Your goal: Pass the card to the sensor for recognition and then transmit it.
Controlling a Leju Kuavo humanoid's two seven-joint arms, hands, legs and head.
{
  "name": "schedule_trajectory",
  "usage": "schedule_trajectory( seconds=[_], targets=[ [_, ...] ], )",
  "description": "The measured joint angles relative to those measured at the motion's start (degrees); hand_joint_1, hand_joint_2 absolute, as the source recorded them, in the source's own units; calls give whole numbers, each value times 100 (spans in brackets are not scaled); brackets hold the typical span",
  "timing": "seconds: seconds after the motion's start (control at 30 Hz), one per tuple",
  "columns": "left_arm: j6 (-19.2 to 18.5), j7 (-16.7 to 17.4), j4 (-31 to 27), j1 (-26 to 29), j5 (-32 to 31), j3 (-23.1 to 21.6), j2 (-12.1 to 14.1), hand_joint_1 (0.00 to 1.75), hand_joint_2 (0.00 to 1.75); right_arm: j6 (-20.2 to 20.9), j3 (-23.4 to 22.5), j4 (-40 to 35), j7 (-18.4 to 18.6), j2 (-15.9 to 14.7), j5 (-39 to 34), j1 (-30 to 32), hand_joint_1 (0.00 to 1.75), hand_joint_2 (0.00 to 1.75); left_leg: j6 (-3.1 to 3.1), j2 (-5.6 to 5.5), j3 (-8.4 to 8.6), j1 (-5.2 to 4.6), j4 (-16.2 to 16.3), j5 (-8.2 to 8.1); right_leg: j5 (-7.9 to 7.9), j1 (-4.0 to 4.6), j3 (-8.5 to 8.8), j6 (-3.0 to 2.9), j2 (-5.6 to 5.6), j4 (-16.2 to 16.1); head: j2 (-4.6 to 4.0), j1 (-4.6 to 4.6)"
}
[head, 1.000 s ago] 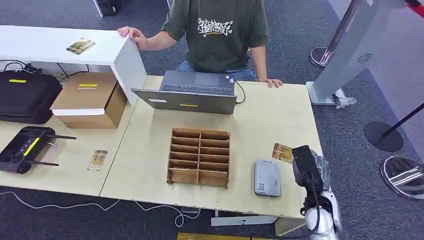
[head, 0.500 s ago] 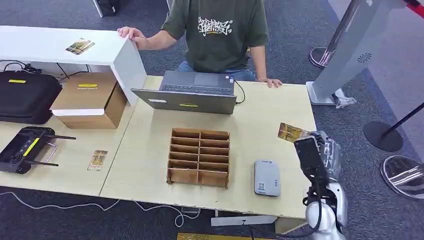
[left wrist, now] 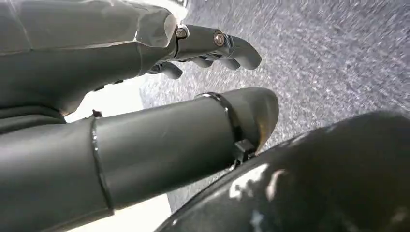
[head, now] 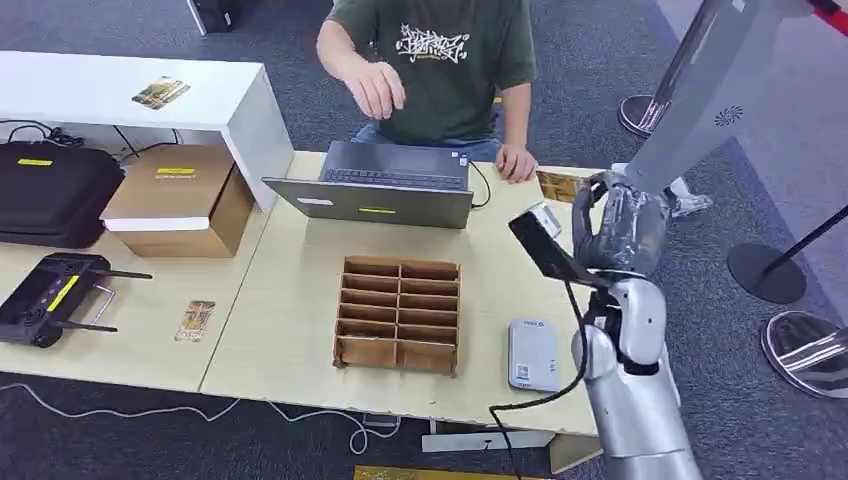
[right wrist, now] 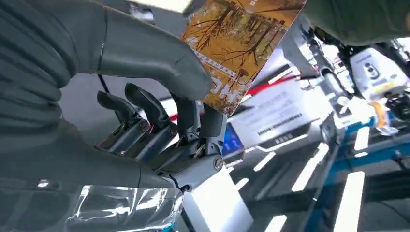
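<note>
At the far right of the surface [head: 300, 330], in the head view, the right hand [head: 622, 225] is raised above the far edge and pinches a card [head: 558, 185], which sticks out to the left of the fingers, close to the person's hand [head: 514, 163] resting on the far edge. The card is small, orange-brown with a printed picture. Near the front right lies the grey sensor [head: 533, 354], flat, well apart from the card. Left of it sits a brown cardboard organizer [head: 399, 313] with two columns of slots; nothing shows in them. Behind it stands a laptop [head: 385, 183]. Another card [head: 194, 319] lies on the left, and one more [head: 160, 92] on the white shelf [head: 120, 90].

In the left wrist view, the left hand [left wrist: 145, 121] hangs over grey carpet, fingers loosely apart, holding nothing.

In the right wrist view, the thumb [right wrist: 150, 58] and a dark finger clamp the card's corner; its face shows yellow-orange autumn trees and a white strip of text.
</note>
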Motion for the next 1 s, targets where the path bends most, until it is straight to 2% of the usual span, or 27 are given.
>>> schedule_trajectory(
  seconds=[0.23,0.57,0.77,1.0],
  targets=[
    [15,-18,0,-22,0,-218,20,0,0,-243,531,1196,230,-13,625,-1044,175,175,-3,-3,-1,0,1,2,0,0,0,0,-3,1,0,2],
    [-22,-2,2,-43,0,-476,75,0,0,-247,885,2538,313,109,805,-2090,175,175,-3,-2,-2,0,0,2,1,0,-2,1,-1,1,0,2],
    [-66,4,2,-47,0,-573,90,0,0,-319,1001,3032,409,258,995,-2570,175,175,-3,-3,-2,1,0,3,1,0,-1,1,0,2,0,0],
    [-92,2,2,-49,0,-636,101,0,0,-304,1100,3367,490,421,1098,-2852,175,175,-3,-3,-3,1,1,3,1,0,-1,1,-3,2,0,0]
  ],
)
